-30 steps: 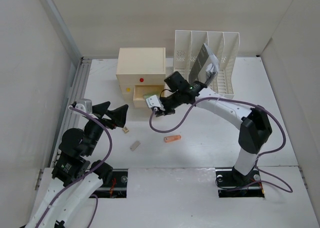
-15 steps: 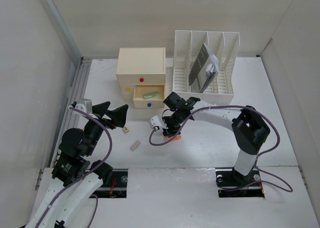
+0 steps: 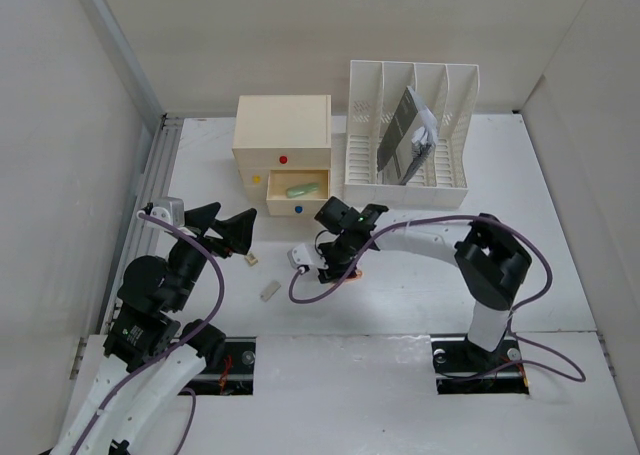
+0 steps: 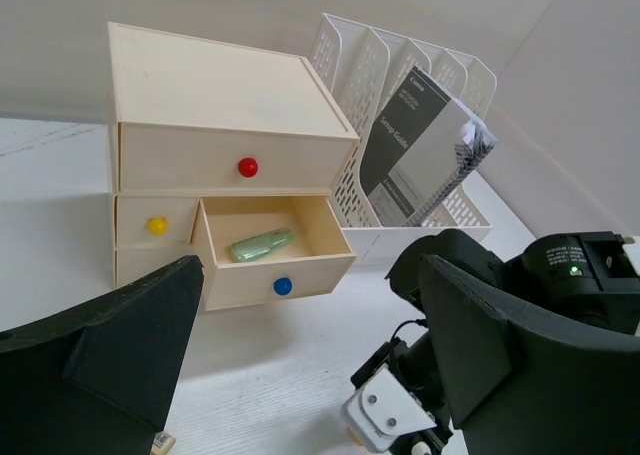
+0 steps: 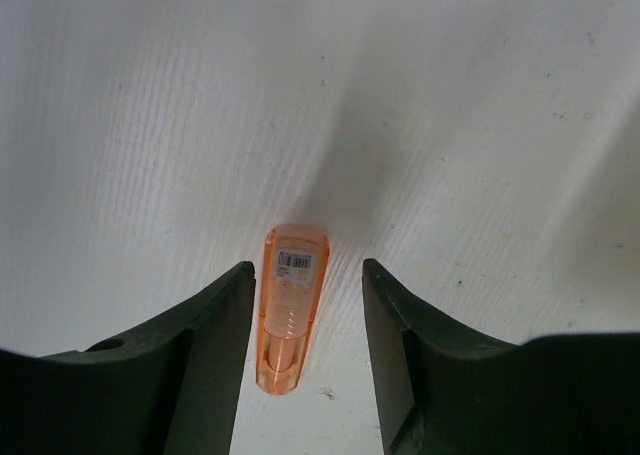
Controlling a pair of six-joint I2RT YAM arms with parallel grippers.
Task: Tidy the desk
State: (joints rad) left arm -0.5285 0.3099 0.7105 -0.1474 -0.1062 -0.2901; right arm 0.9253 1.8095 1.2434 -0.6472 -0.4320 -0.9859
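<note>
The desk (image 3: 420, 295) is a white tabletop with a grey rail (image 3: 150, 190) on its left. An orange translucent tube (image 5: 290, 315) with a barcode label lies flat on it. My right gripper (image 5: 306, 275) is open and low over the desk, one finger on each side of the tube without touching it. In the top view the right gripper (image 3: 338, 267) sits in front of the drawer box and hides the tube. My left gripper (image 3: 232, 220) is open and empty, raised at the left; its wrist view (image 4: 312, 275) looks at the drawer box.
A cream drawer box (image 3: 283, 140) has its lower right drawer (image 4: 262, 243) open with a green tube (image 4: 260, 245) inside. A white file rack (image 3: 410, 165) holds a booklet (image 4: 415, 145). A small grey piece (image 3: 268, 291) and a small cream piece (image 3: 252, 259) lie on the desk.
My right gripper has moved from the open drawer toward the near side and down onto the desk, and now straddles the orange tube. The left arm has not moved.
</note>
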